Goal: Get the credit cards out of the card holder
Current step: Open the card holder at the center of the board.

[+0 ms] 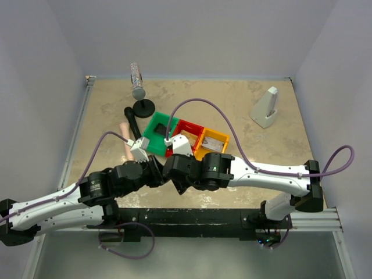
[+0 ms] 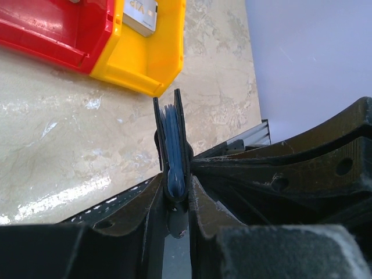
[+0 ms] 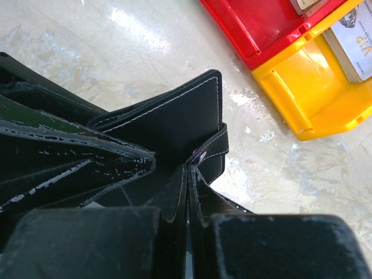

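Note:
The black card holder [image 2: 172, 139] is held off the table between both grippers. In the left wrist view it stands edge-on, nearly closed, with grey-blue inner panels between its black covers. My left gripper [image 2: 177, 187] is shut on its lower edge. In the right wrist view its black stitched cover [image 3: 174, 119] and snap strap [image 3: 212, 152] show; my right gripper [image 3: 189, 173] is shut on the holder at the strap. In the top view the grippers meet near the table's front centre, left [image 1: 156, 171] and right [image 1: 174, 174], and hide the holder. A card [image 3: 351, 43] lies in the yellow bin [image 3: 308, 93].
Green [image 1: 161, 132], red [image 1: 187, 133] and yellow [image 1: 212, 141] bins stand in a row just beyond the grippers. A black stand with a bottle-like object [image 1: 138, 87] is at the back left, a pink object [image 1: 125, 136] beside the green bin, a white device [image 1: 266, 108] at the back right.

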Robot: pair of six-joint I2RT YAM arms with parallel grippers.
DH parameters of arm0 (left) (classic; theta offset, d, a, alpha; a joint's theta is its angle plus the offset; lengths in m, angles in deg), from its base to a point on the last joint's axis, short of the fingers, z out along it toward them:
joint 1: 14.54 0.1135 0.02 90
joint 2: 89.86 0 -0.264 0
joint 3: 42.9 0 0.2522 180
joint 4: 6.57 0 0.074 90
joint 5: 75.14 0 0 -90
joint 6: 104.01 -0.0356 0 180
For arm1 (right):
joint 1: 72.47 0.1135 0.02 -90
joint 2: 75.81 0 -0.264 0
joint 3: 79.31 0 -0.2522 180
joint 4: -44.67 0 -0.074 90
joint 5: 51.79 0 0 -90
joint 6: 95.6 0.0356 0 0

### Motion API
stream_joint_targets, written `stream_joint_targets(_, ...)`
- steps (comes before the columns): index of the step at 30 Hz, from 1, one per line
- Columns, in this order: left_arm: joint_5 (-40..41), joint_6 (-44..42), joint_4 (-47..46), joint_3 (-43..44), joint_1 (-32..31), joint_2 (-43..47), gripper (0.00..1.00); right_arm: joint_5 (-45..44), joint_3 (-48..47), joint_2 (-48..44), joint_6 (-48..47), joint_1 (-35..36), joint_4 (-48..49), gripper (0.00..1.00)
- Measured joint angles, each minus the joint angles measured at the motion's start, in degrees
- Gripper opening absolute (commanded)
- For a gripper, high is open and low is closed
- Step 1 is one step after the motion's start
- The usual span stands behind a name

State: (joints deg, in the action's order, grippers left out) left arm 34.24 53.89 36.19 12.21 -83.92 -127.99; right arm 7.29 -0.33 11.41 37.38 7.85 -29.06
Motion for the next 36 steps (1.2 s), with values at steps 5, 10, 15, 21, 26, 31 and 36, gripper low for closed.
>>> stream_joint_targets(5, 0.52, 0.02, -0.15, 0.0, 0.0, 1.01, 0.0, -0.15, 0.48, -1.84, 1.11, -0.02, 0.09, 0.0)
stream_joint_targets(10, 0.9, 0.17, 0.07, 0.0, -0.07, 2.69, 0.0, -2.67, 1.92, -3.04, 1.38, -0.74, -3.34, 0.0)
stream_joint_targets(15, 0.98, 0.35, -0.07, 0.0, -0.07, 4.04, 0.0, -3.87, 2.93, -3.23, 1.33, -1.46, -5.75, 0.0)
stream_joint_targets(21, 0.98, 0.46, -0.13, 0.0, -0.07, 3.67, 0.0, -4.15, 7.39, -8.83, -1.92, -0.31, -0.96, 0.43)
stream_joint_targets(26, 0.96, 0.46, 0.74, 0.46, -0.07, 1.4, 0.0, -5.11, 7.89, -12.74, -5.77, 2.36, 3.65, 0.6)
stream_joint_targets(31, 0.26, 0.42, 0.83, 1.31, -0.07, -1.49, 0.0, -5.64, 5.09, -9.46, -8.35, 3.76, 5.14, 0.6)
stream_joint_targets(36, -0.35, 0.15, 0.76, 2.05, -0.07, -1.99, 0.0, -5.73, 2.8, -4.59, -8.68, 3.85, 4.28, 0.58)
